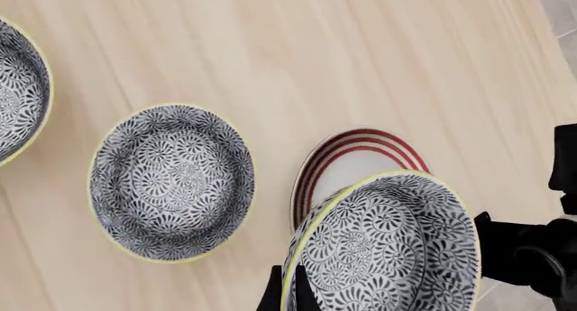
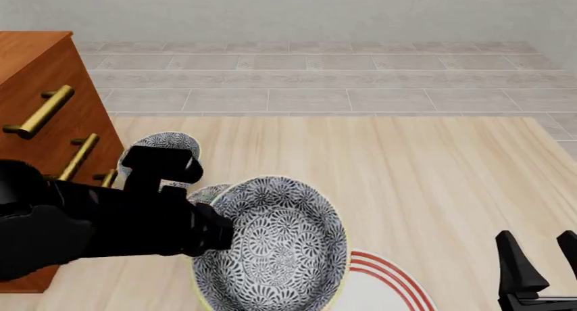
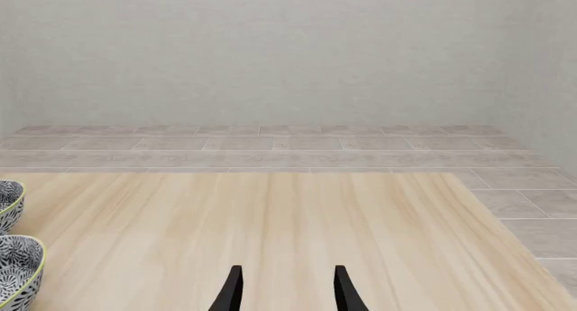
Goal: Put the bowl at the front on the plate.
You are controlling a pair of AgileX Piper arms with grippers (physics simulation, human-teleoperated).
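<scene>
Wooden drawer cabinet (image 2: 50,108) with brass handles is sitting at the far left edge of the table (image 2: 433,176). Just right of it, the far bowl (image 2: 167,145) is resting on the wood, and a middle bowl (image 2: 209,191) is peeking out behind the left arm, mostly hidden in the front view; in the left wrist view that middle bowl (image 1: 171,182) is sitting upright on the table, apart from the plate (image 1: 347,165), with the third one (image 1: 20,94) cut off at the frame edge. Left gripper (image 1: 286,294) is pinching the bowl (image 2: 275,247) by its rim, one finger inside and one outside the wall, as the left wrist view shows. The bowl is hanging off the table, tilted so its patterned inside is facing the front camera, and it is overlapping the left part of the plate (image 2: 388,284) in both views; cannot tell whether it is touching the plate. The plate is lying flat at the near edge, right of centre. Right gripper (image 2: 541,260) is sitting low at the near right, clear of the plate, fingers (image 3: 232,291) spread with nothing between them, bare table ahead of it.
</scene>
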